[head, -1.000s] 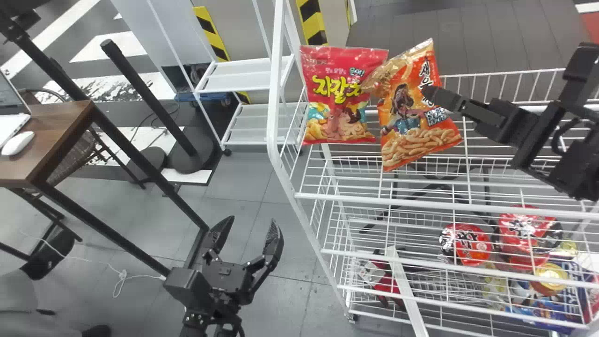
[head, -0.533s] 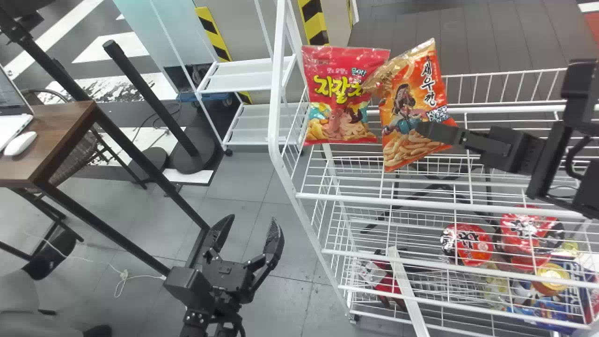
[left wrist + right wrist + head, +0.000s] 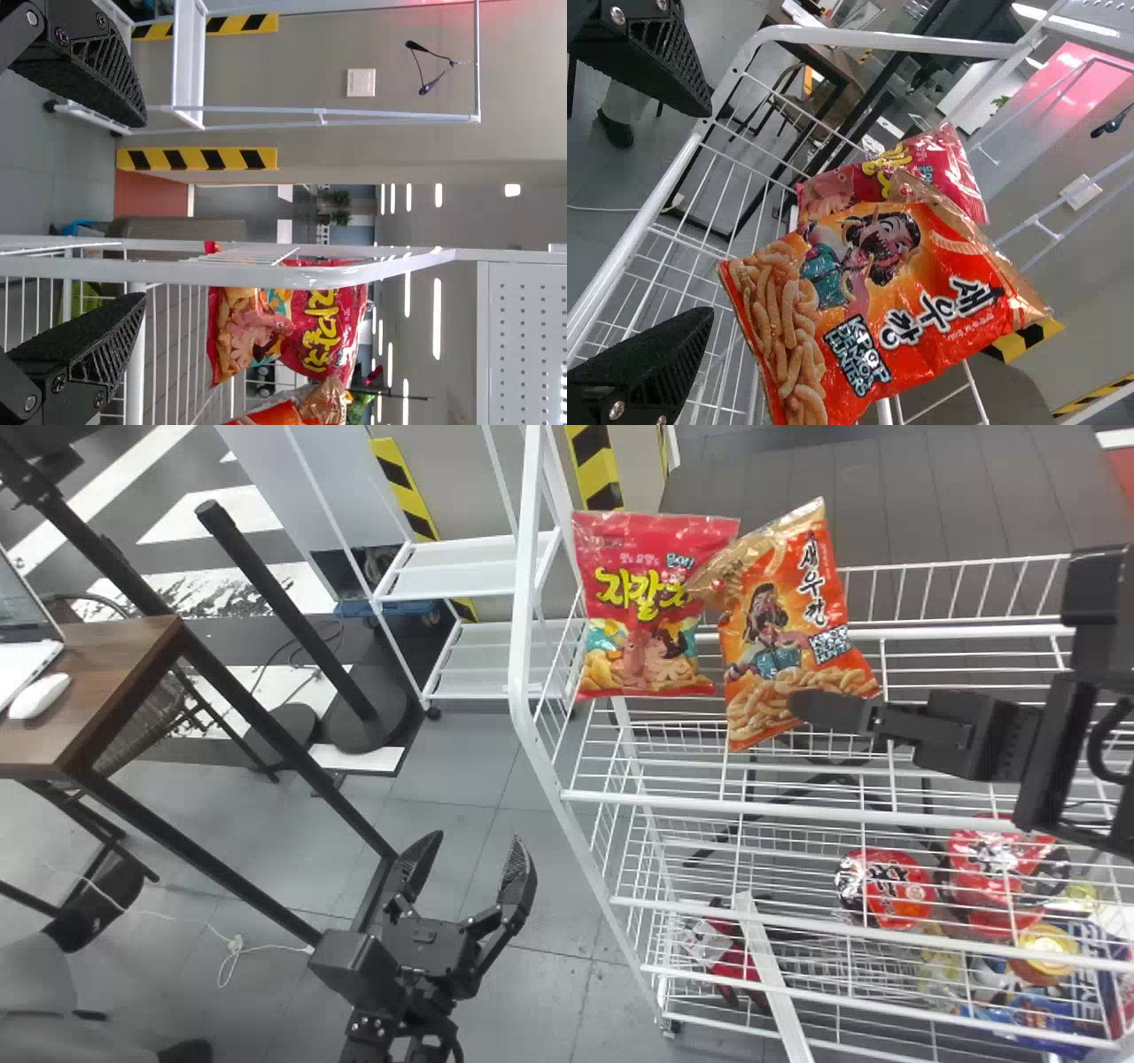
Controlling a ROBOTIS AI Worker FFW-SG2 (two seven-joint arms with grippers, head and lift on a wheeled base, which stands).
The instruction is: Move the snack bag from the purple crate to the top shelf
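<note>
Showed, on the right, a white wire rack [image 3: 524,602] with two snack bags at the left end of its top shelf [image 3: 957,632]. Placed the orange snack bag [image 3: 771,629] there, tipped to one side, with a picture of shrimp-like sticks along its lower part. Had the red snack bag [image 3: 642,602] just to its left, more upright and partly overlapped by the orange one.

Held the right gripper [image 3: 795,708] at the near, lower right part of the orange bag, coming in from the right. Spread its two black fingers wide, with nothing pinched between them; could not tell whether either touched the bag.

Kept the left gripper [image 3: 477,843] over the grey floor, left of the rack and on the near side, also spread and empty.

Sat lower in the rack, toward the right: a red bowl [image 3: 884,890], and just right of it, a larger red container [image 3: 997,868]. Had, far to the left, a brown table [image 3: 106,691] with a white mouse [image 3: 38,696] on top.
</note>
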